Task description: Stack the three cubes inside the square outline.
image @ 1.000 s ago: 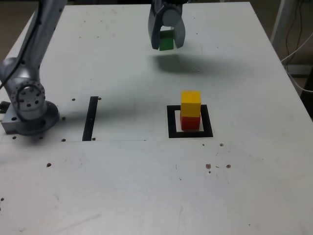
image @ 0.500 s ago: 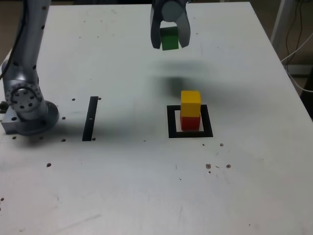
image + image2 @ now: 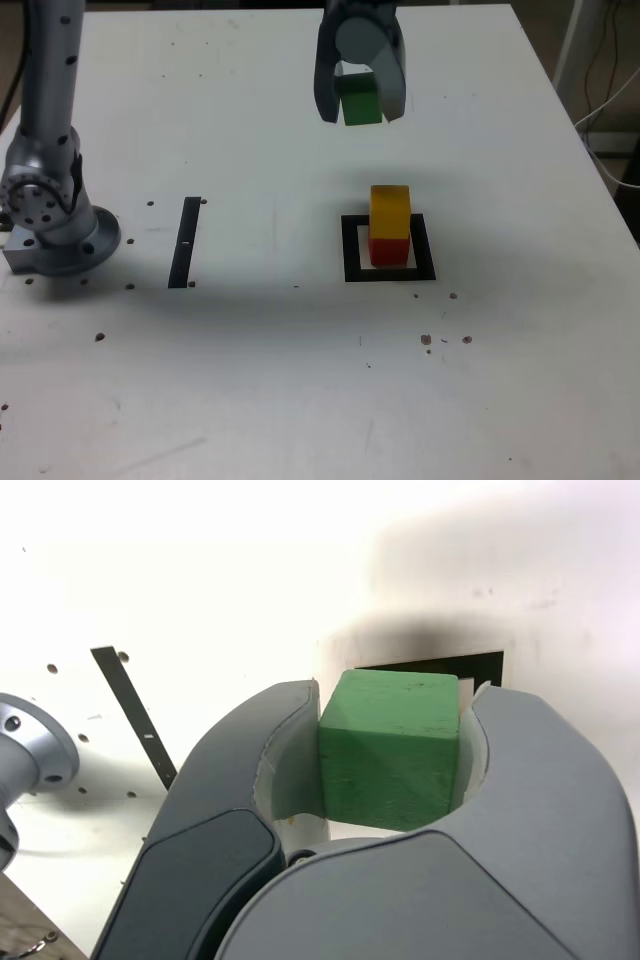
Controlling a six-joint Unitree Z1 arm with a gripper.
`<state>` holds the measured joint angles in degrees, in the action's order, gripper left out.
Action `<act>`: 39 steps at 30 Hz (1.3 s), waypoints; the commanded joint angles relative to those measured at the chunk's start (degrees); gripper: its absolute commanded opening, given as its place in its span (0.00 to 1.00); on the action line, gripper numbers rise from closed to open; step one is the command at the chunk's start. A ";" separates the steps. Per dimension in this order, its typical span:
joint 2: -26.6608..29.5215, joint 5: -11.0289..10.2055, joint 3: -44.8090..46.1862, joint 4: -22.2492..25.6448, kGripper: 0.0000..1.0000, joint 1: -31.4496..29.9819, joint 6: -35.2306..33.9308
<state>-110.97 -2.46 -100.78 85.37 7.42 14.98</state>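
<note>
In the upper middle of the frame, the gripper (image 3: 361,103) hung above the white table (image 3: 300,400) with its jaws closed on the green cube (image 3: 360,101), clear of the surface. Lower and slightly to the right, the yellow cube (image 3: 390,211) sat on the red cube (image 3: 389,250) inside the square outline (image 3: 350,250). A thin black strip (image 3: 185,242) lay at centre left, and the arm's grey base (image 3: 52,220) stood at the far left edge.

Green cube (image 3: 390,745) hides most of the square outline (image 3: 470,666).
</note>
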 commanded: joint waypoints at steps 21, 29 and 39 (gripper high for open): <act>-3.21 2.64 -3.08 2.05 0.25 -13.20 -7.71; -5.91 2.90 -4.45 2.01 0.25 -13.37 -7.82; -7.92 2.83 -5.29 1.80 0.25 -13.16 -7.77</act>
<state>-118.48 0.35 -105.61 87.18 -5.87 7.25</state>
